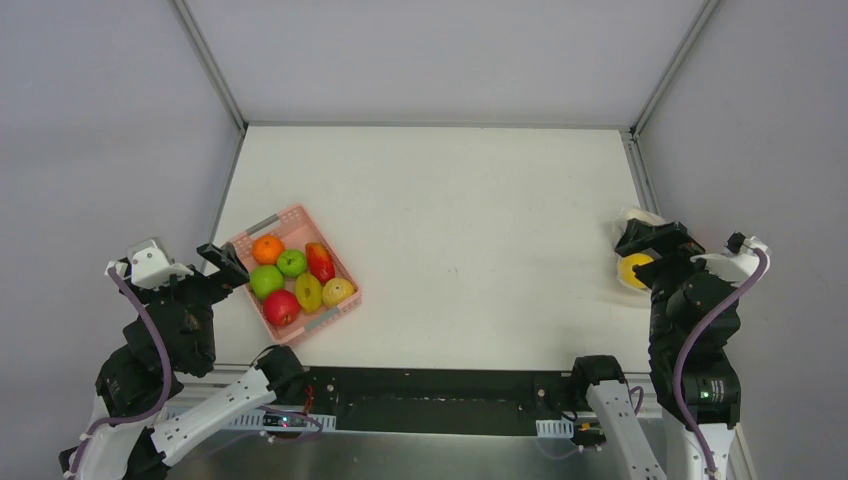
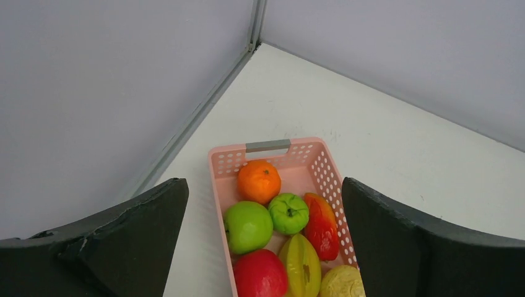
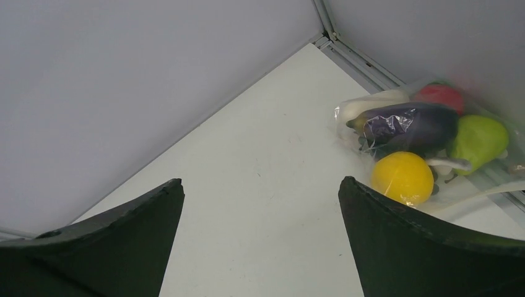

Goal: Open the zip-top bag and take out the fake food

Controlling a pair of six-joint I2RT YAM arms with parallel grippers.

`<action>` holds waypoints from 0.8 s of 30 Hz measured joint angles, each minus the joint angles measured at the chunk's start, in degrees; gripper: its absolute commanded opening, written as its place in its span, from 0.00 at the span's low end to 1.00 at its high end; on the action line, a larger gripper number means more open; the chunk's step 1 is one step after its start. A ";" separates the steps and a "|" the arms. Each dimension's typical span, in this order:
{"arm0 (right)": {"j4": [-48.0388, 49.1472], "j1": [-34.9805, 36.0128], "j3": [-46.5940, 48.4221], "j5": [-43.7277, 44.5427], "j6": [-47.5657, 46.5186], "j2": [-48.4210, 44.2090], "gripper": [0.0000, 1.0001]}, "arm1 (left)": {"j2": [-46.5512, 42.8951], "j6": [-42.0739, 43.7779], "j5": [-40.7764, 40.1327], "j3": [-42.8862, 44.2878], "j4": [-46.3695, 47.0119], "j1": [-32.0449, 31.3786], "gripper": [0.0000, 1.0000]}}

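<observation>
The zip-top bag (image 3: 489, 176) is a clear crinkly pouch lying shut at the table's right edge by the wall. Inside it are fake food pieces: a yellow round fruit (image 3: 402, 177), a dark purple eggplant (image 3: 412, 125), a red tomato (image 3: 441, 97), a white elongated vegetable (image 3: 371, 102) and a green piece (image 3: 480, 139). In the top view the bag (image 1: 630, 214) is mostly hidden under my right gripper (image 1: 655, 250); only the yellow fruit (image 1: 634, 268) and a pale end of the bag show. My right gripper (image 3: 260, 184) is open and empty, above the bag. My left gripper (image 1: 228, 262) is open and empty, above the basket's left side.
A pink slatted basket (image 1: 338, 308) stands at the left front, holding an orange mandarin (image 2: 259, 181), green apples (image 2: 247, 226), a red apple (image 2: 260, 275) and other fruit. It also shows in the left wrist view (image 2: 216, 162). Grey walls close off the left, back and right.
</observation>
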 measured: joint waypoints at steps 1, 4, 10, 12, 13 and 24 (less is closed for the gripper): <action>-0.11 0.00 0.00 0.22 0.00 0.00 1.00 | 0.00 -0.13 0.04 0.00 0.00 0.00 1.00; -0.79 0.00 0.00 1.05 -0.02 0.07 1.00 | -0.02 -0.31 0.17 -0.17 0.02 0.00 1.00; -2.69 0.00 0.15 3.08 -0.02 1.66 1.00 | -0.15 0.22 1.95 -2.10 1.09 0.00 1.00; -3.54 0.00 0.42 3.61 -0.04 2.73 1.00 | -0.15 0.63 2.27 -2.95 1.62 0.00 1.00; -4.02 0.00 0.50 3.87 -0.07 3.34 1.00 | -0.15 0.83 2.47 -3.21 1.70 0.00 1.00; -9.38 0.00 -0.09 15.21 -0.26 16.65 1.00 | 0.07 -0.42 7.26 -6.95 4.15 0.00 1.00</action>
